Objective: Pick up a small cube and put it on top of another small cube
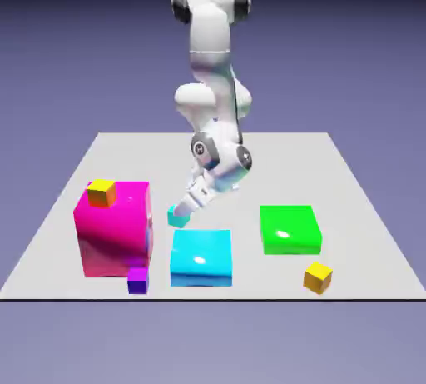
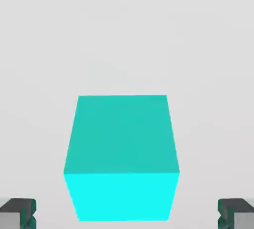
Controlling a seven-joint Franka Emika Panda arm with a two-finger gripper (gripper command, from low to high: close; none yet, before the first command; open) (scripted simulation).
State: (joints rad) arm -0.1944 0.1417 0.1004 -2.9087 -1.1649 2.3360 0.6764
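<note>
Blue-violet backdrop, plain and soft, surrounds a pale grey, smooth tabletop (image 1: 266,170) in the exterior view. The white two-finger gripper (image 1: 193,199) reaches down at a tilt from the jointed white arm (image 1: 210,41), its tips at the small plain cyan cube (image 1: 178,216), which lies left of the table's middle. Just nearer and slightly right of that cube is the large flat cyan block (image 1: 201,257), glossy and soft-edged. Farther left stands a tall magenta block (image 1: 116,232) with a shiny, rounded look, bearing a small orange-yellow cube (image 1: 101,194) on its top toward the left. A small violet cube (image 1: 138,281) sits at the near side of the magenta block, by its right corner. On the right lies a low, glossy green block (image 1: 289,230); nearer, close to the table's front edge, a small golden-yellow cube (image 1: 318,277) sits turned at an angle.

In the hand view, the jaws stand wide, one grey fingertip (image 2: 19,214) in each bottom corner. The small plain cyan cube shows large between their lines, flat-faced and sharp-edged, somewhat closer to the picture's left tip, with a visible gap on both sides. Nothing is gripped.
</note>
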